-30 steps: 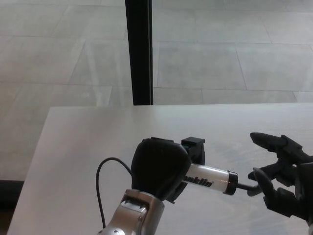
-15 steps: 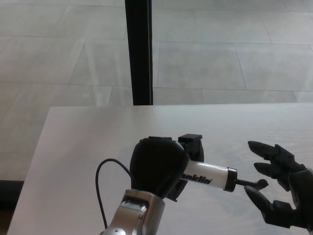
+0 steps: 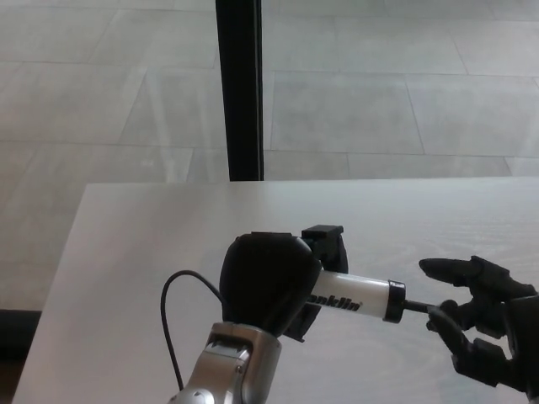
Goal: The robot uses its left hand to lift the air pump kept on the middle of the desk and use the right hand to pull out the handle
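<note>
Left hand (image 3: 268,284) is gripping the air pump (image 3: 352,296), holding it above the desk (image 3: 135,244). Right hand (image 3: 478,324) is sitting at the pump's rod end, fingers apart, not clamped.

the left hand (image 3: 268,284) is a bulky, rounded black shell with a matte finish. behind it sits a silver-grey metal wrist (image 3: 234,362) with stepped, angular edges and a pale highlight on its top face. a thin black cable (image 3: 171,316) loops out from the wrist's side. the right hand (image 3: 480,324) is all black, with thick, segmented fingers (image 3: 450,268) and blunt rounded tips.
</note>
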Controlling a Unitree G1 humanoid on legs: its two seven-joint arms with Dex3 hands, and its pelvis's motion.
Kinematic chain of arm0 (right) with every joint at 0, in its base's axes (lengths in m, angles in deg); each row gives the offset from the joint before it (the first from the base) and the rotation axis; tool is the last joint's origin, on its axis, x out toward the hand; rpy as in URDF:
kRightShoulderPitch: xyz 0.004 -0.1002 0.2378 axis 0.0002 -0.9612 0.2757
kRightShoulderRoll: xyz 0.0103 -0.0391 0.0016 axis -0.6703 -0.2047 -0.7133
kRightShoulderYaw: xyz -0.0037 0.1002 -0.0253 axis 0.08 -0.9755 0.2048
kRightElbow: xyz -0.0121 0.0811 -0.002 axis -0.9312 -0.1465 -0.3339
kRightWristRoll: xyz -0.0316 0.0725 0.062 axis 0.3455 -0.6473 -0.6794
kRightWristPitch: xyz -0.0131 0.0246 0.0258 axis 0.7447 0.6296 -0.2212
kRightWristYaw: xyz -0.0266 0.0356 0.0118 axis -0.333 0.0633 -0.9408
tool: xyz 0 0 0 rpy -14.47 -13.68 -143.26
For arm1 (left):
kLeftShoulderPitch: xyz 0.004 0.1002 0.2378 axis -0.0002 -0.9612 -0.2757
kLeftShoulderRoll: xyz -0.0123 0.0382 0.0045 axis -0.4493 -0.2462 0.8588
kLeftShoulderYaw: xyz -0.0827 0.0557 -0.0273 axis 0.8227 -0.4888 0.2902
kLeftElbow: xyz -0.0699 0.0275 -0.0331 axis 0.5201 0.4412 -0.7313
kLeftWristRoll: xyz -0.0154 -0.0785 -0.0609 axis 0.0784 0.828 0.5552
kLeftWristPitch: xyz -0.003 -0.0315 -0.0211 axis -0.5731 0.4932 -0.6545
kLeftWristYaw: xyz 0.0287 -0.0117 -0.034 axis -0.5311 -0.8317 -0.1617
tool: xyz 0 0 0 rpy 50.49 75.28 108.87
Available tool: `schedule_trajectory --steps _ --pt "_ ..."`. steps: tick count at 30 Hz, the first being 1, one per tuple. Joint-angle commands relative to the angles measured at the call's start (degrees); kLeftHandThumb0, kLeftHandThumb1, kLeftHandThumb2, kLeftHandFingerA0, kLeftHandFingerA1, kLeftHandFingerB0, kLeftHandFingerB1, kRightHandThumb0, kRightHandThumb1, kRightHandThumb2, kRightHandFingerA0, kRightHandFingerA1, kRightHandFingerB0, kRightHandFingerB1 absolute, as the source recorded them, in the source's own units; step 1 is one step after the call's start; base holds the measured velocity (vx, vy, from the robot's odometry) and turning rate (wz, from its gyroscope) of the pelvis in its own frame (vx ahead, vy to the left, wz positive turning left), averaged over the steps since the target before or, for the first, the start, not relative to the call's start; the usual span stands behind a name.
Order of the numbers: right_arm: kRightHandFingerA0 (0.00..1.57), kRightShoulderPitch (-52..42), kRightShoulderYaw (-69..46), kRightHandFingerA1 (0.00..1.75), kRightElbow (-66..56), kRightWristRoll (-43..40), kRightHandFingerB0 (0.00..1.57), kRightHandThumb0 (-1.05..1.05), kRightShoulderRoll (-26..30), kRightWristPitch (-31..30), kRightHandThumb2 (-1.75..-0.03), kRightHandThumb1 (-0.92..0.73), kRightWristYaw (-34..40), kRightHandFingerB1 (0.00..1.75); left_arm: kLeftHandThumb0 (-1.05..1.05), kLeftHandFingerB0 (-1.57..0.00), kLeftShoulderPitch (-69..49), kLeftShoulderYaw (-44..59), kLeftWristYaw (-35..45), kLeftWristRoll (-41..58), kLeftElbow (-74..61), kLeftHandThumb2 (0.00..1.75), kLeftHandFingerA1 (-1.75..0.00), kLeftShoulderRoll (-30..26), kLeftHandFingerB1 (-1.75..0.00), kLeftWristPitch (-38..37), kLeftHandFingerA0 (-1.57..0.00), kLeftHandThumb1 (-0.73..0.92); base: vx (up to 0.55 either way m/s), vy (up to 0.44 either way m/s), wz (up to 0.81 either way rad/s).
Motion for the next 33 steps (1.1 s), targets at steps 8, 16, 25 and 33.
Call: schedule_trajectory --steps 8,16,25,33 --pt "0.89 1.1 -2.54 1.64 2.47 1.4 0.9 -0.24 -2.91 8.26 -0.71 -0.77 7.43 0.73 -0.05 -0.87 -0.36 -0.1 -0.09 0.82 -0.67 1.51 -1.75 0.19 -1.46 0.77 -0.98 0.35 0.0 0.0 0.0" --pt "0.87 1.43 -2.51 1.64 4.1 3.12 0.92 -0.19 -2.22 10.2 -0.78 -0.7 9.4 0.81 -0.04 -0.92 1.2 0.67 -0.45 2.4 -0.35 1.55 -1.73 1.19 -1.42 -0.13 -1.01 0.34 0.0 0.0 0.0" --pt "0.87 1.3 -1.79 1.59 4.85 3.95 0.93 -0.19 -2.02 10.34 -0.8 -0.68 9.67 0.81 -0.05 -0.88 1.94 1.08 -0.04 2.85 -0.55 1.44 -1.75 3.48 -1.53 0.88 -0.98 0.36 0.0 0.0 0.0" --pt "0.88 0.33 -0.94 1.63 4.25 4.72 0.95 -0.19 -1.72 9.04 -0.76 -0.69 9.17 0.65 -0.05 -0.87 4.21 2.08 1.08 3.75 -0.27 1.4 -1.75 4.72 -1.52 1.13 -1.02 0.39 0.0 0.0 0.0"
